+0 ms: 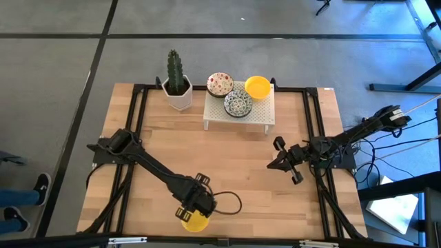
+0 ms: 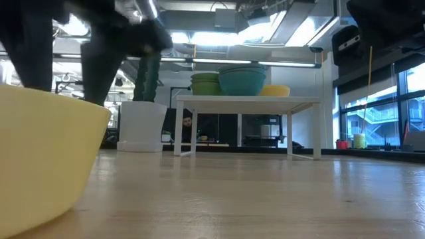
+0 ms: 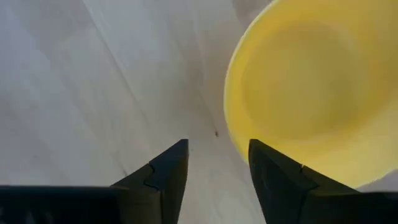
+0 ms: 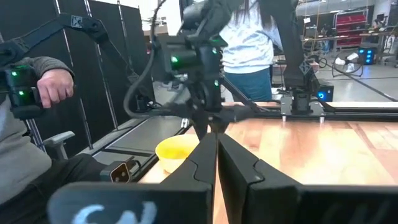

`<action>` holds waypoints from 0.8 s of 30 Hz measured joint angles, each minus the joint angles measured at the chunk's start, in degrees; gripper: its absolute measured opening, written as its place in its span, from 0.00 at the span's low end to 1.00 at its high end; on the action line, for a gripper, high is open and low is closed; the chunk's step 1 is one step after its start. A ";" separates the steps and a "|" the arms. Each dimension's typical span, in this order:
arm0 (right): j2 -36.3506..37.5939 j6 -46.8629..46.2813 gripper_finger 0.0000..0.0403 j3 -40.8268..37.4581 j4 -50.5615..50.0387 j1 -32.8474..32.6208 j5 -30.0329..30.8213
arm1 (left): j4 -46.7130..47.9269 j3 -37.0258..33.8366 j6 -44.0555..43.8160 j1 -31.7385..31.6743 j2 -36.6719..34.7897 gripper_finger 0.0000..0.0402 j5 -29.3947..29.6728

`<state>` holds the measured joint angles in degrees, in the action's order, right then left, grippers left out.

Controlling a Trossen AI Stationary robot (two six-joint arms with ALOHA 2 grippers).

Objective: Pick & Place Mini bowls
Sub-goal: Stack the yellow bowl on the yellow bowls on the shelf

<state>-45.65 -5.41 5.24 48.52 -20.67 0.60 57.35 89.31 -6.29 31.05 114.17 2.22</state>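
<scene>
A plain yellow mini bowl [image 1: 195,221] sits on its base by the table's near edge, large in the left wrist view [image 3: 311,93] and the low view [image 2: 40,159]. My left gripper [image 1: 197,204] hangs open just above it on its far side [image 3: 217,165]. More mini bowls rest on the white rack [image 1: 256,118]: a red-specked [image 1: 220,84] stack, a blue-green [image 1: 238,103] stack and a yellow [image 1: 258,87] one. My right gripper [image 1: 281,162] waits shut over the table's right part [image 4: 216,149]. My left gripper points down at the yellow bowl's rim [image 3: 239,140]. One finger [image 3: 273,174] covers that rim and the other stands over bare table. I cannot tell whether the finger touches the bowl.
A cactus in a white hexagonal pot [image 1: 178,88] stands left of the rack at the far edge. Bare wood lies between the rack and the near bowl. Beyond the table's left side a seated person's hand [image 4: 56,87] and a standing person [image 4: 255,37] show.
</scene>
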 joint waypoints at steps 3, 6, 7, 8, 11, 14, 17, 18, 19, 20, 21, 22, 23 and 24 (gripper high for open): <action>0.00 0.50 0.04 -0.01 -0.12 0.00 -0.04 | -1.65 -2.68 -0.06 -1.13 0.00 0.37 -2.03; 0.00 0.50 0.04 -0.01 -0.62 0.00 -0.07 | -3.63 -5.04 -0.45 -1.81 0.02 0.34 -3.62; 0.00 0.50 0.04 -0.01 -0.77 0.00 -0.07 | -3.84 -5.58 -0.51 -1.98 0.02 0.33 -4.28; 0.00 0.52 0.04 -0.01 -0.90 0.00 -0.09 | -4.52 -6.21 -0.66 -2.02 0.02 0.32 -4.97; 0.00 0.52 0.04 0.02 -1.01 0.00 -0.11 | -4.91 -7.25 -1.59 -1.99 0.04 0.31 -6.09; 0.00 0.54 0.04 0.00 -1.01 0.00 -0.11 | -5.88 -7.32 -2.74 -1.81 0.04 0.31 -6.35; 0.00 0.54 0.04 -0.01 -1.01 0.00 -0.09 | -9.37 -7.36 -4.47 -1.75 0.04 0.32 -6.19; 0.00 0.54 0.04 -0.01 -1.01 0.00 -0.09 | -10.81 -7.36 -4.96 -1.75 0.04 0.32 -5.99; 0.00 0.53 0.04 -0.01 -1.01 0.00 -0.09 | -11.81 -7.36 -5.11 -1.75 0.06 0.31 -5.77; 0.00 0.52 0.04 -0.01 -1.00 0.00 -0.09 | -12.60 -7.36 -5.15 -1.75 0.26 0.31 -5.78; 0.00 0.54 0.04 0.00 -0.99 0.00 -0.09 | -13.28 -7.36 -5.15 -1.75 0.55 0.31 -5.65; 0.00 0.53 0.04 -0.01 -0.97 0.00 -0.09 | -13.46 -7.36 -5.15 -1.75 0.89 0.30 -5.17; 0.00 0.52 0.04 -0.01 -0.87 0.00 -0.09 | -13.28 -7.36 -5.15 -1.75 1.30 0.30 -4.68; 0.00 0.52 0.04 0.00 -0.83 0.00 -0.09 | -13.26 -7.36 -5.17 -1.75 1.81 0.29 -4.44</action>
<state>-45.65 -4.89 5.25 47.69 -20.67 0.51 44.08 81.95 -11.46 29.30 115.98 -2.23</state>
